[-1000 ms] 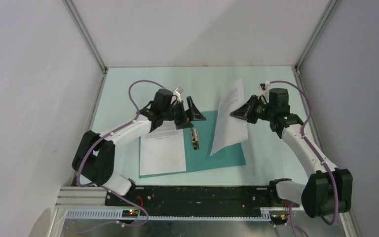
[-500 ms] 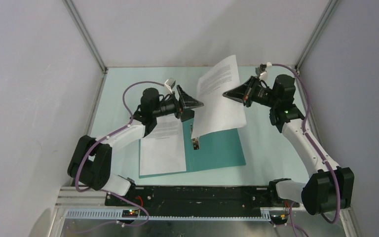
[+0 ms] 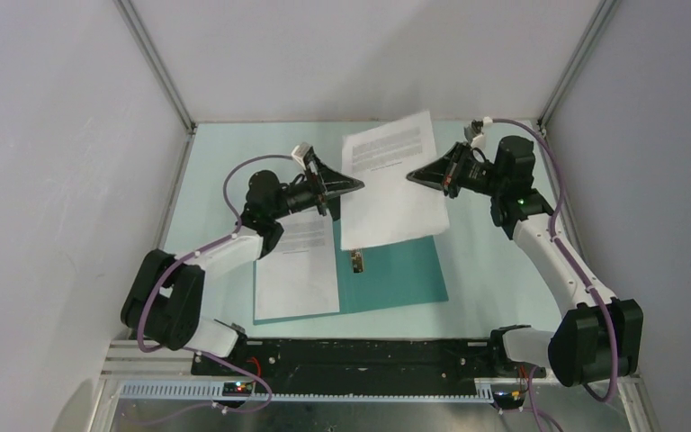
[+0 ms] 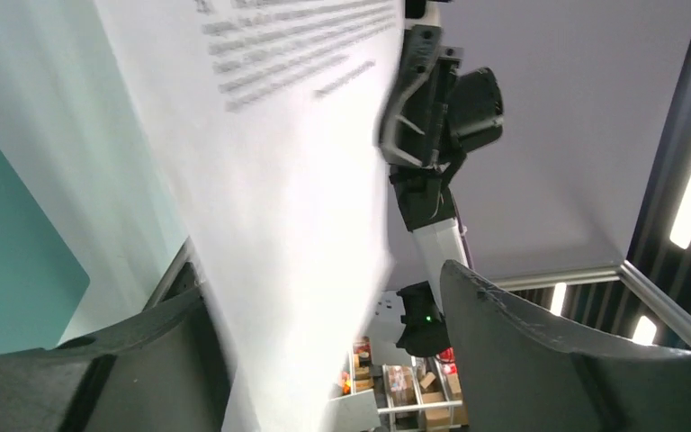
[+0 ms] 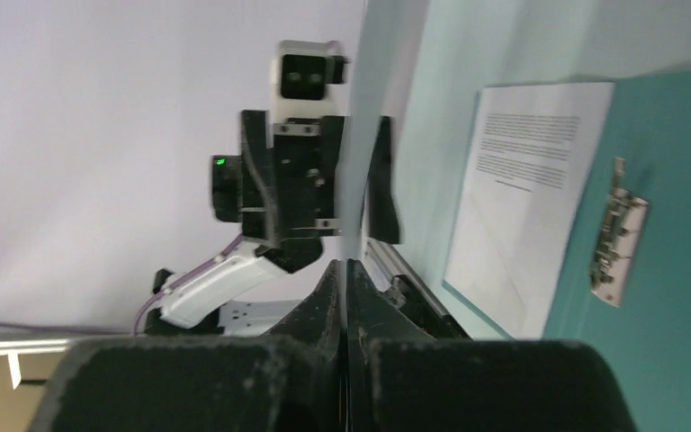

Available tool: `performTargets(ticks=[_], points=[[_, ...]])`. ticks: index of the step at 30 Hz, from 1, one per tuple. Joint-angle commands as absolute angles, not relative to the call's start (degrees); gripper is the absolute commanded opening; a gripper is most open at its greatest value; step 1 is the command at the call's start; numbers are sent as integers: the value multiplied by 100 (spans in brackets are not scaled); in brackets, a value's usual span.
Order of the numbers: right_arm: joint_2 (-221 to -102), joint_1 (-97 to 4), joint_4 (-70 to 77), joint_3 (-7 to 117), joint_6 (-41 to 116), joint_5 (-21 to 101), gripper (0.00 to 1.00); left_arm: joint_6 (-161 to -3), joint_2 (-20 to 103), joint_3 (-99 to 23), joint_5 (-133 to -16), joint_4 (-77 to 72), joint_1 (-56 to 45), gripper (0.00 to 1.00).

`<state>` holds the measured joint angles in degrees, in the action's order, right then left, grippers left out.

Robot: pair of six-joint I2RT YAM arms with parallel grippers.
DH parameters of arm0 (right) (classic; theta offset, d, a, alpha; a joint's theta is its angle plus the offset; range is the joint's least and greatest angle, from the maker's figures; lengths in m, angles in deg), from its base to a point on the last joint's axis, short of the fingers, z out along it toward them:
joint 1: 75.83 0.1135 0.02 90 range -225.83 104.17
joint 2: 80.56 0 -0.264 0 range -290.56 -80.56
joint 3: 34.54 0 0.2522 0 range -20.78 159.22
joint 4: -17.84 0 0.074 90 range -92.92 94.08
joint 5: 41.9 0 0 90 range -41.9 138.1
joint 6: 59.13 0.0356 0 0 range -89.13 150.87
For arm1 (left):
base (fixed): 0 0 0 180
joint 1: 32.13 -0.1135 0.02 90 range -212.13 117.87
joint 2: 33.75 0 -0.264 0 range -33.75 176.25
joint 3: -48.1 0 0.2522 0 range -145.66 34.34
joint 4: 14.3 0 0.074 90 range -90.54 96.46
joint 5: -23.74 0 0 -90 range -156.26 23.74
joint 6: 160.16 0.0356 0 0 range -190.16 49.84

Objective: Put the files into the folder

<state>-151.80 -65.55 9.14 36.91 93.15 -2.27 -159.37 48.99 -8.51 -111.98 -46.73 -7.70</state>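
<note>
The teal folder (image 3: 402,270) lies open on the table. One of the files (image 3: 296,268) rests flat on its left half, seen too in the right wrist view as a sheet (image 5: 522,189) on the folder (image 5: 675,234). The other file (image 3: 387,184) hangs in the air over the folder. My right gripper (image 3: 412,175) is shut on its right edge, and the paper (image 5: 360,135) runs edge-on out of the pinched jaws (image 5: 346,270). My left gripper (image 3: 356,184) stands open at the sheet's left edge. The blurred paper (image 4: 279,180) passes between its spread fingers (image 4: 540,360).
A metal clip (image 3: 357,261) sits on the folder's spine, below the raised sheet, and shows as a clip (image 5: 619,229) in the right wrist view. Metal frame posts and white walls close in the pale green table (image 3: 234,162) on three sides.
The right gripper lifted the sheet and swung it up and to the left, turning it face-on to the top camera. The left gripper rose and is now at the sheet's left edge.
</note>
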Motion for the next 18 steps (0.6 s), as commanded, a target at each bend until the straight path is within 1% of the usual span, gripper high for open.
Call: performTargets(ticks=[1, 2, 3, 4, 5, 6, 8, 9, 11, 14, 17, 18], points=[[-14997, -6643, -534, 3896, 7885, 63, 0, -16040, 4633, -735, -11230, -5081, -822, 75], [-14977, -6632, -891, 3893, 7727, 253, 0, -15993, 4628, -698, -11207, -5081, -822, 67], [-14970, -6619, -1059, 3896, 7449, 330, 0, -15965, 4629, -627, -11197, -5077, -813, 63], [-14961, -6582, -1283, 3865, 7342, 467, 0, -15891, 4631, -588, -11179, -5049, -809, 55], [-14958, -6555, -1365, 3838, 7139, 538, 0, -15844, 4658, -501, -11166, -5021, -790, 52], [-14947, -6493, -1516, 3795, 7051, 688, 0, -15696, 4676, -467, -11140, -4897, -741, 46], [-14933, -6380, -1684, 3716, 6805, 881, 0, -15360, 4746, -383, -11076, -4578, -627, 38], [-14935, -6307, -1749, 3635, 6678, 938, 0, -15226, 4815, -368, -10995, -4417, -566, 36], [-14911, -6181, -1880, 3518, 6469, 1201, 0, -14801, 4986, -344, -10823, -3957, -388, 28], [-14913, -6140, -1957, 3227, 6219, 1585, 0, -14280, 5264, -264, -10532, -3417, -111, 23], [-15065, -6314, -1687, 2555, 6119, 1400, 0, -14174, 5789, -93, -10321, -3360, 68, 17], [-15098, -6355, -1615, 2396, 6119, 1292, 0, -14132, 6007, -61, -10297, -3359, 146, 17]])
